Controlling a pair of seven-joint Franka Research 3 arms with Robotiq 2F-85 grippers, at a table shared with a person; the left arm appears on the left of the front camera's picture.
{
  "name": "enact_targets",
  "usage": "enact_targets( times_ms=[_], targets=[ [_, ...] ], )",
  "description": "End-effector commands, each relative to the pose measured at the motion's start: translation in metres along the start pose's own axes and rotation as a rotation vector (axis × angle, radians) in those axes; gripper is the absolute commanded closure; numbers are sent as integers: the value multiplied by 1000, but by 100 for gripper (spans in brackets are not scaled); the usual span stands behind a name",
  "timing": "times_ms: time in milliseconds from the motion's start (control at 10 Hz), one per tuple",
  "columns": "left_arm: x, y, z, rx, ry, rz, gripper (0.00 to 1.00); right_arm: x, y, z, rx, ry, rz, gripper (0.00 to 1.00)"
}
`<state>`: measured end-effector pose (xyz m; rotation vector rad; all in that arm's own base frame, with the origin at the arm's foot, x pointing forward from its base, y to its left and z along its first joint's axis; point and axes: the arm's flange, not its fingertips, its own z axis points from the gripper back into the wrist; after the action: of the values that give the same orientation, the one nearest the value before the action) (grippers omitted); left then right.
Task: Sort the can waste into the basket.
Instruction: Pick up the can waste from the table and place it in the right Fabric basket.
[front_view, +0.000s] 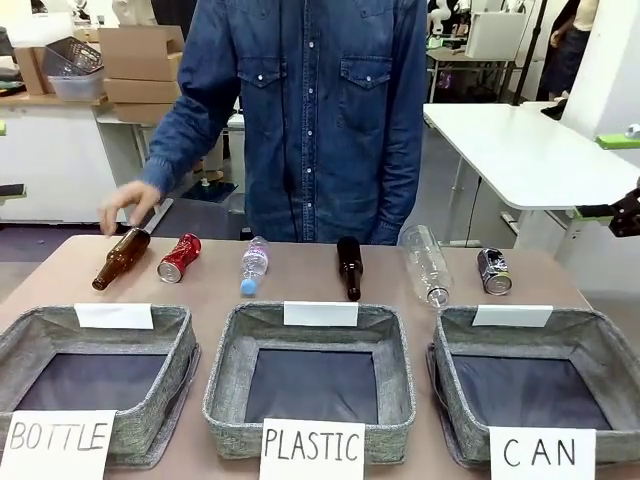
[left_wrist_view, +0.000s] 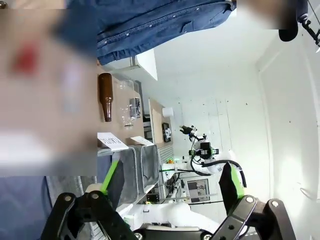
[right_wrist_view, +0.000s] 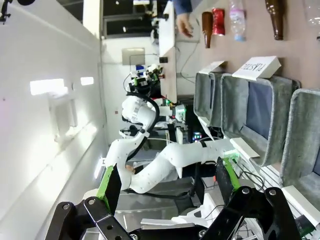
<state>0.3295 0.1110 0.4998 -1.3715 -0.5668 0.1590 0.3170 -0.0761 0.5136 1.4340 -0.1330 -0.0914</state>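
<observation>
Two cans lie on the table's far side: a dented red can toward the left and a dark can at the right. The red can also appears in the right wrist view, and the dark can in the left wrist view. Nearest the dark can stands the grey basket with the "CAN" sign, nothing in it. My left gripper is open in the air beside the table, holding nothing. My right gripper is open too, off the table's right side.
Baskets signed "BOTTLE" and "PLASTIC" stand left and middle. Left of the red can lies a brown bottle, and between the cans lie a small plastic bottle, a dark bottle and a clear bottle. A person's hand hovers over the brown bottle.
</observation>
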Motion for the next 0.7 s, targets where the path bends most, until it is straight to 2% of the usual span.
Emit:
enact_targets(
  times_ms=[0,400,500,600],
  targets=[
    [2,-1,1,4,11,-30,0,4,1,1,18,-4,16,0],
    [0,-1,1,14,4,-4,0,4,1,1,18,-4,16,0],
    [17,-1,-13,126,48,29,0,4,1,1,18,-4,16,0],
    [32,-1,-18,122,100,16,0,4,1,1,18,-4,16,0]
  ],
)
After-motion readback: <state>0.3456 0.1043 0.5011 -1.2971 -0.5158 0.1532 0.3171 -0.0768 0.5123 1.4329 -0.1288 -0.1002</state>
